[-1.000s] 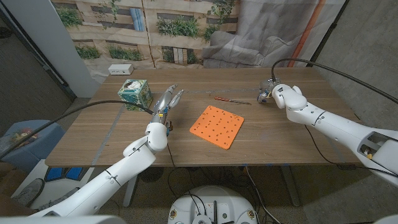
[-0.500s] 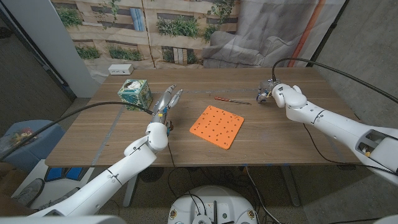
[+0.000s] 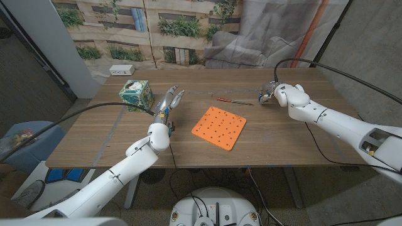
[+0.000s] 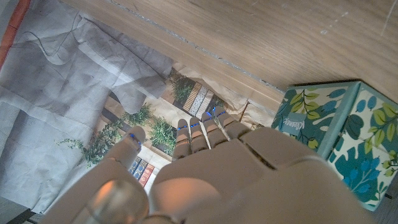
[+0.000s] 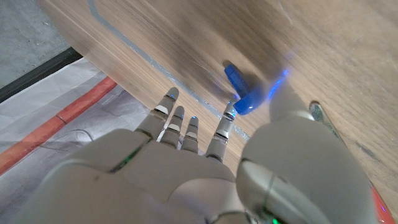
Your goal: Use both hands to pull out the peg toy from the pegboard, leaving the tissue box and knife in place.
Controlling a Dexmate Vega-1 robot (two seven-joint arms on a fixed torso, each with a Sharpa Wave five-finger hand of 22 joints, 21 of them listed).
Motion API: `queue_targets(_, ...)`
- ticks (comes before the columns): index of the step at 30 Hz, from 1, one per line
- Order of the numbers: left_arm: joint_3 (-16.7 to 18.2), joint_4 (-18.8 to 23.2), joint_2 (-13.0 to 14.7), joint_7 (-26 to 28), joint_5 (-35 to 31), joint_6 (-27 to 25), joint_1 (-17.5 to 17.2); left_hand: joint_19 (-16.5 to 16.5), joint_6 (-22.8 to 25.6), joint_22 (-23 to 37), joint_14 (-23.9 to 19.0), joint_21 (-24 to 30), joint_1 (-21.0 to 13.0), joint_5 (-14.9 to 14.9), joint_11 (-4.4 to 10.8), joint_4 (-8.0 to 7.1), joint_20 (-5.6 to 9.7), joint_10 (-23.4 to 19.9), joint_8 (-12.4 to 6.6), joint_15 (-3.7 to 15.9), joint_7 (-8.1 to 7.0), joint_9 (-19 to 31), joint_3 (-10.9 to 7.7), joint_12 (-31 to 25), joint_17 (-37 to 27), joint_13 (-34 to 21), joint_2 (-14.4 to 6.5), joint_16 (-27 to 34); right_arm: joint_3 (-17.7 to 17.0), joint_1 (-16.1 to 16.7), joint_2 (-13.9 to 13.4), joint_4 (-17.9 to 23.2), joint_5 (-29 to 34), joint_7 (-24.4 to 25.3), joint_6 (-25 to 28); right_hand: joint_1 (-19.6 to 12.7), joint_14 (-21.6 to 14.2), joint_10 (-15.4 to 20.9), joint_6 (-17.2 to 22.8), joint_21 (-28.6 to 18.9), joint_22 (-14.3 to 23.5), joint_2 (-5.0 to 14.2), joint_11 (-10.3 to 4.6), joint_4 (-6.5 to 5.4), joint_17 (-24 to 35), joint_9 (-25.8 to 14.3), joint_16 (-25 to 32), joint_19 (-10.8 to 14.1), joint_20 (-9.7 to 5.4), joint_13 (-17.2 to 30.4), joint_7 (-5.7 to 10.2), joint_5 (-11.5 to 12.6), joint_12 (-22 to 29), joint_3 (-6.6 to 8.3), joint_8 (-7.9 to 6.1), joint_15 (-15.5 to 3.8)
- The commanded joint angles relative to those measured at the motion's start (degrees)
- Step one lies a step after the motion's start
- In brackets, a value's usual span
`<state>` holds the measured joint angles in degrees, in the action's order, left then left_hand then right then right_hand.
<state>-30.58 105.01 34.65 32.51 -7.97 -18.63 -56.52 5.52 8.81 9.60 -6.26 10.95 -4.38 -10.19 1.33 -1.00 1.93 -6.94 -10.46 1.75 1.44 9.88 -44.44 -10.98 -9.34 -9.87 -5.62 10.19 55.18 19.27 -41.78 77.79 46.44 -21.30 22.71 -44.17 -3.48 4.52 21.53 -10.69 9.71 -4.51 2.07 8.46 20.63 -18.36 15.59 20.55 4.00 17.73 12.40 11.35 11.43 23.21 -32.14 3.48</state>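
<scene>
table [image 3: 113, 135]: wooden, long side running left-right across the head view.
right arm [image 3: 339, 125]: enters from the near right corner, stretched toward the far right part of the table, well clear of the board.
left arm [image 3: 125, 163]: enters from the near left corner, forearm angled up toward the table's middle-left.
board [image 3: 218, 127]: orange square with rows of holes, lying flat at table centre, turned so one corner points near and one far. No peg visible standing in it.
tissue box [image 3: 136, 94]: green leaf print, far left of the table, just left of the left hand's fingertips, not touching as far as the head view shows. The left wrist view shows its patterned side [image 4: 348, 134] beside the hand.
left hand [image 3: 168, 105]: fingers straight and together, pointing far and slightly right, standing on edge between tissue box and board. Holds nothing, fingers extended.
right hand [image 3: 271, 94]: far right of the table, right of the knife. In the right wrist view the hand [image 5: 186, 162] has fingers reaching out with the thumb [image 5: 283, 134] forward and a blue piece at the thumb and fingertip. Can't tell if it's pinched or just lying against them, the frame is blurred there.
knife [image 3: 233, 100]: thin, red handle, lying flat on the far side beyond the board, long axis left-right, between the two hands.
peg [image 5: 242, 90]: blue, short, near the right hand's fingertips at the far right of the table, off the board. Long axis unclear through motion blur.
</scene>
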Motion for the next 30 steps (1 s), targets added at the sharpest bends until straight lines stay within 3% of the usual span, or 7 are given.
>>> queue_targets(1, -0.30, -0.47, 0.50, -0.57, 0.44, 0.26, 0.57, 0.55, 0.35, 0.09, -0.35, 0.11, -0.25, 0.17, -0.03, 0.26, 4.35, -0.68, -0.02, -0.07, 0.03, 0.09, -0.21, -0.01, -0.16, -0.16, -4.28, 0.00, -0.22, -0.57, -0.92, 2.14, -1.57, -4.20, -0.05, 1.72, 2.09, -2.34, -3.76, 0.23, 0.15, -0.17, 0.63, 0.04, 0.36, 0.56, -0.92, -1.92, 0.58, 0.28, -0.47, -0.10, -0.29, -0.57, 1.66, 1.42)
queue_targets(12, 0.09, -1.12, 0.30, -0.76, 1.78, 1.24, 0.46, 0.60, 0.36, 0.09, -0.29, 0.09, -0.28, 0.19, -0.14, 0.38, 4.25, -0.58, 0.03, -0.08, 0.01, 0.09, -0.18, 0.06, -0.18, -0.16, -4.29, -0.04, -1.21, -1.13, -1.92, 3.74, -3.43, -8.03, -0.80, 6.16, 6.96, -8.18, -13.06, 0.49, 0.10, -0.65, 3.42, -0.78, 0.59, 2.04, -3.00, -6.55, 2.96, 0.73, -3.57, -0.56, -0.48, -1.76, 5.90, 4.54)
queue_targets(18, 0.86, -1.77, 0.23, -0.86, 3.28, 2.45, 0.26, 0.45, 0.24, 0.09, 0.10, 0.01, -0.32, 0.23, -0.20, 0.50, 4.16, -0.40, 0.08, -0.29, 0.03, 0.09, -0.06, 0.14, -0.20, -0.17, -4.32, -0.16, -2.96, -0.37, -3.10, 4.91, -5.85, -8.11, -1.42, 8.37, 8.82, -10.44, -16.84, 0.52, 0.08, -0.76, 4.79, -1.19, 0.66, 2.48, -3.54, -8.55, 3.53, 0.85, -4.92, -0.74, -0.45, -2.29, 7.77, 5.74)
queue_targets(30, 1.85, -4.43, 0.38, -2.05, 5.99, 7.15, 0.78, 0.39, 0.16, 0.10, 0.39, -0.03, -0.40, 0.26, -0.25, 0.66, 4.09, -0.13, 0.12, -0.40, 0.14, 0.10, 0.14, 0.23, -0.22, -0.17, -4.39, -0.19, -7.16, 2.26, -4.54, 7.09, -12.01, -5.62, -1.44, 10.74, 10.51, -11.67, -19.81, 0.44, 0.07, -0.24, 5.40, -1.79, 0.72, 3.05, -3.81, -10.36, 3.68, 0.94, -6.52, -0.76, -0.05, -2.67, 9.64, 6.38)
